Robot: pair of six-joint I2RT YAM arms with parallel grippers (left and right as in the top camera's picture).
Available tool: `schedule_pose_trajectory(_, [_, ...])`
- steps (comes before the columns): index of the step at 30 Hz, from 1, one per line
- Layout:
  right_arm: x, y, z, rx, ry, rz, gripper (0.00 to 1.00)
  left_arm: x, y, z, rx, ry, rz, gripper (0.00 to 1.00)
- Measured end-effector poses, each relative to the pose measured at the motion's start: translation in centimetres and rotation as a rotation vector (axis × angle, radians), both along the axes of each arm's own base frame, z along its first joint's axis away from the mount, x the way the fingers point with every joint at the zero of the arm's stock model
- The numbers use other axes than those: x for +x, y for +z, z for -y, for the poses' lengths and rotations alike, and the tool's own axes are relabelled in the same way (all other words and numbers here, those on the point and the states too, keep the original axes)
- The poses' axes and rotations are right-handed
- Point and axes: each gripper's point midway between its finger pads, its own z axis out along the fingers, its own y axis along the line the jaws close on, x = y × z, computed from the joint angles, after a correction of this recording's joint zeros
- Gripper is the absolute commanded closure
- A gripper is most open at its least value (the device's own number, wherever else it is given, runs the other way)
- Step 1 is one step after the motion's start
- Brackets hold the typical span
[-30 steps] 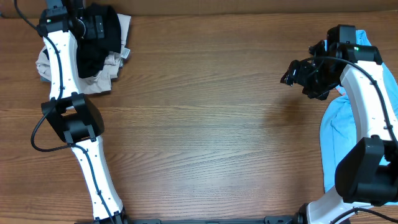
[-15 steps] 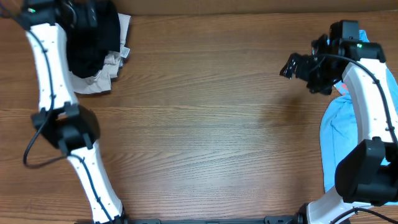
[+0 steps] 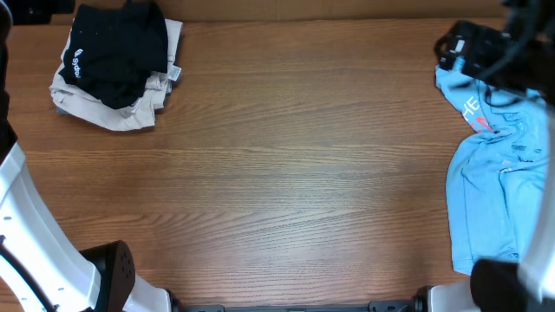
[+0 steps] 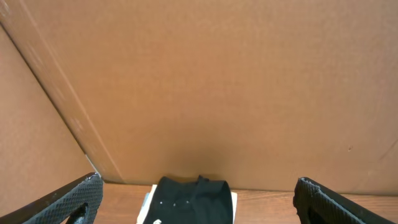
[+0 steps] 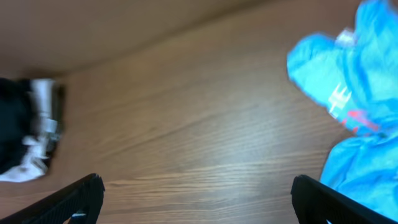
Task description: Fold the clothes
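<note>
A folded black garment (image 3: 113,56) lies on a folded beige one (image 3: 130,113) at the table's back left; the black one also shows in the left wrist view (image 4: 193,200). A crumpled light blue shirt (image 3: 499,182) with red print lies along the right edge and shows in the right wrist view (image 5: 354,112). My left gripper (image 4: 196,202) is open and empty, raised above the stack near the cardboard wall. My right gripper (image 5: 196,199) is open and empty above bare wood, left of the blue shirt. In the overhead view it is a dark blur (image 3: 477,52) at the back right.
A brown cardboard wall (image 4: 217,87) stands behind the table's back edge. The left arm's white link (image 3: 35,251) crosses the front left corner. The wooden tabletop (image 3: 295,173) lies between the two clothing piles.
Both arms have lifted, and the left one has swung outward. The left gripper left the black garment, which now lies uncovered on the stack. The right gripper moved almost straight up.
</note>
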Motion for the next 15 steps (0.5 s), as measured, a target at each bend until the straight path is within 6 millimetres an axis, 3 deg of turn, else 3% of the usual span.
schedule_pose_trajectory(3, [-3.5,4.5,-0.4,-0.015,0.003,0.129,0.0,0.5,-0.7,-0.1,-0.005,0.0,-0.023,0.0])
schedule_pose_trajectory(6, [-6.2,7.0,-0.8,-0.025,0.003,0.213,0.0,1.2,-2.0,-0.3,-0.014,0.0,-0.061,0.0])
schedule_pose_trajectory(9, [-7.6,8.0,-0.9,-0.03,0.004,0.249,0.0,1.5,-3.1,-0.3,-0.023,0.0,-0.098,0.0])
schedule_pose_trajectory(15, [-7.4,7.7,-0.9,-0.028,0.004,0.237,0.0,0.4,-6.1,-0.1,-0.053,0.0,-0.225,0.0])
